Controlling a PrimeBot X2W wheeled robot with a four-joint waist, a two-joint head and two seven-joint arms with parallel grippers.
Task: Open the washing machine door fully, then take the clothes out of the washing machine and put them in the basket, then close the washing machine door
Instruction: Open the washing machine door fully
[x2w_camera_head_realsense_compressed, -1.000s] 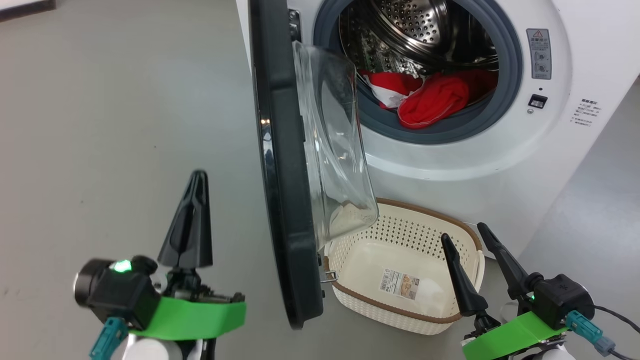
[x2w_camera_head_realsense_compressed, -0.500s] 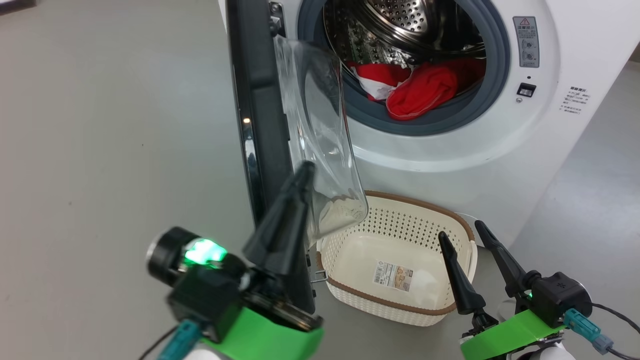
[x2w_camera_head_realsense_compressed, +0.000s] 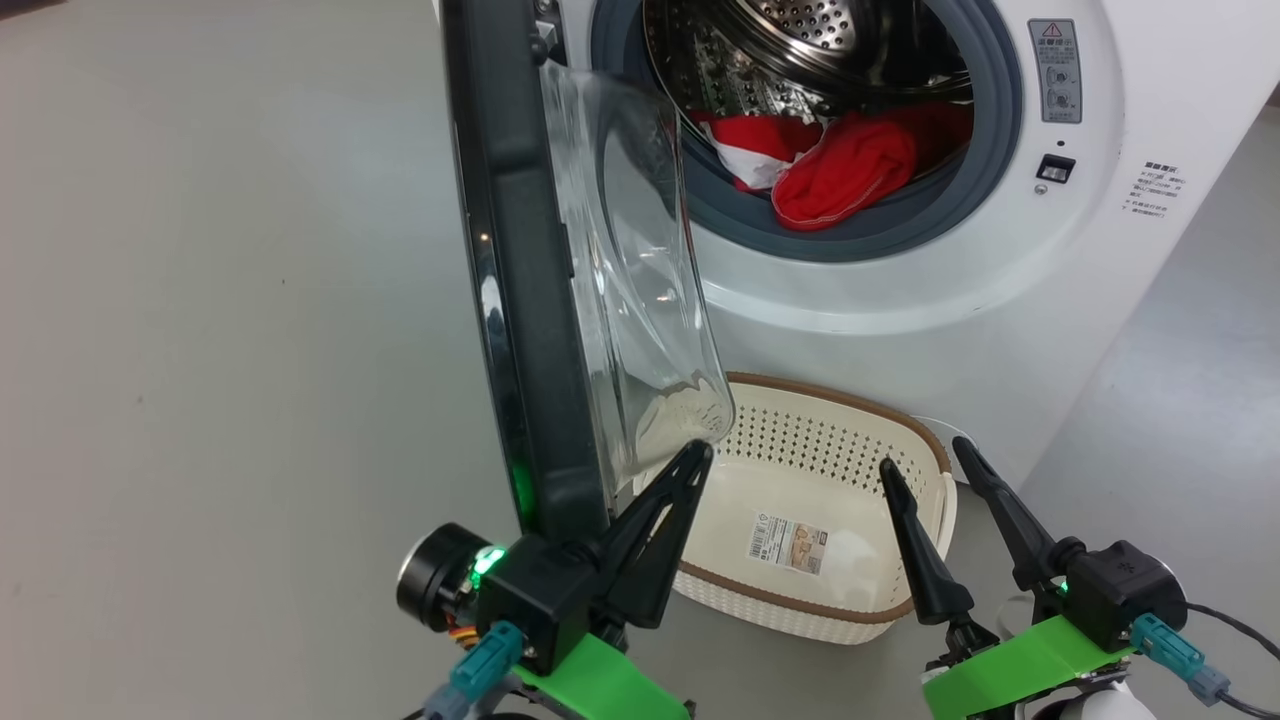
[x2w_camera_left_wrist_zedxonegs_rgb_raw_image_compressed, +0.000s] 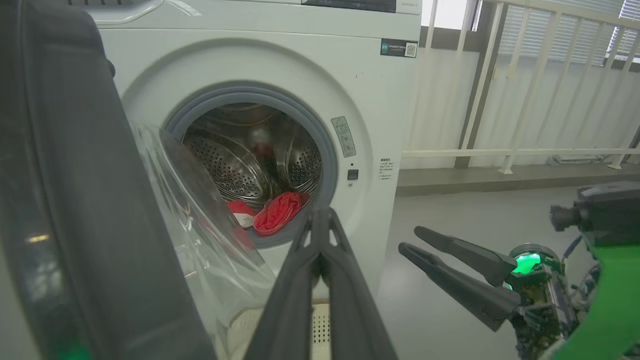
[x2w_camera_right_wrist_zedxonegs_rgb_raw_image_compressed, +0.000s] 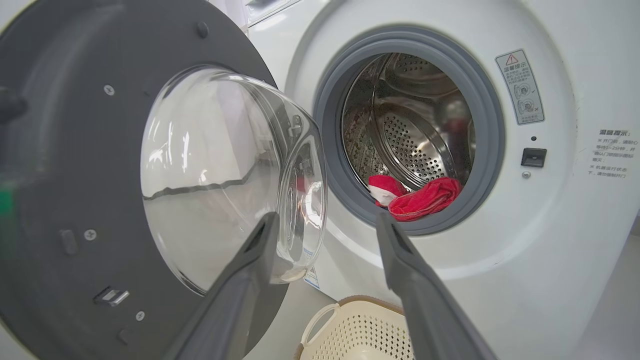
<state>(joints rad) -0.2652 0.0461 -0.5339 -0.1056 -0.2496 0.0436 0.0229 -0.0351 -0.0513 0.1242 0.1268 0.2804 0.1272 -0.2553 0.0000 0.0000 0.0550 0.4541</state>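
The washing machine (x2w_camera_head_realsense_compressed: 900, 300) stands with its door (x2w_camera_head_realsense_compressed: 530, 300) swung out, edge-on in the head view, its glass bowl (x2w_camera_head_realsense_compressed: 630, 280) facing the drum. Red clothes (x2w_camera_head_realsense_compressed: 850, 165) lie at the drum's front lip, also seen in the left wrist view (x2w_camera_left_wrist_zedxonegs_rgb_raw_image_compressed: 275, 217) and the right wrist view (x2w_camera_right_wrist_zedxonegs_rgb_raw_image_compressed: 425, 197). The basket (x2w_camera_head_realsense_compressed: 930, 470) sits on the floor below the opening, with just a paper label inside. My left gripper (x2w_camera_head_realsense_compressed: 695, 455) is shut with nothing in it, just below the glass bowl on the door's inner side. My right gripper (x2w_camera_head_realsense_compressed: 922, 455) hangs open over the basket's right rim.
Grey floor (x2w_camera_head_realsense_compressed: 220, 350) spreads to the left of the door. A white railing (x2w_camera_left_wrist_zedxonegs_rgb_raw_image_compressed: 500, 100) and wall run to the right of the machine in the left wrist view. A cable (x2w_camera_head_realsense_compressed: 1235, 630) trails from my right wrist.
My left gripper has swung from the door's outer left side, past its lower edge, to the inner side under the glass bowl. The head camera has shifted slightly. The right gripper held still.
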